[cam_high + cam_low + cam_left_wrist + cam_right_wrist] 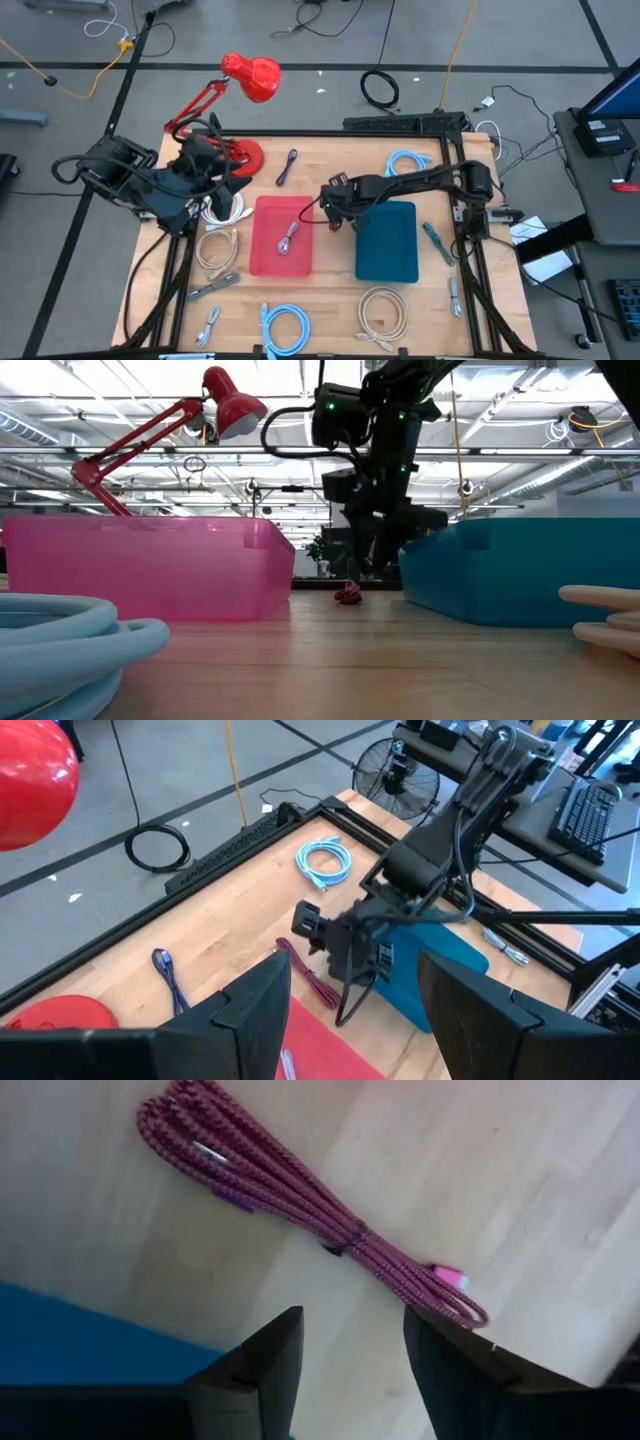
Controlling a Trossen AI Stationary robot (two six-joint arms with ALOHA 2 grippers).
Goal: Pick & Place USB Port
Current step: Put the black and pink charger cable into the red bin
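A bundled maroon USB cable [300,1200] lies on the wooden table in the gap between the pink bin [262,258] and the teal bin [387,245]. It also shows in the low view [347,595] and the left wrist view [312,978]. My right gripper [350,1350] hangs just above the cable, slanting down, open, with nothing between its fingers. In the high view it sits over the gap [335,207]. My left gripper [355,1020] [205,185] waits open, raised near the table's far left by the lamp. A greyish cable [290,238] lies inside the pink bin.
A red desk lamp [250,78] stands at the far left. Blue coiled cables [405,163] [285,325], white coils [383,312] [215,248], a purple cable [288,165] and small connectors [436,243] lie around the bins.
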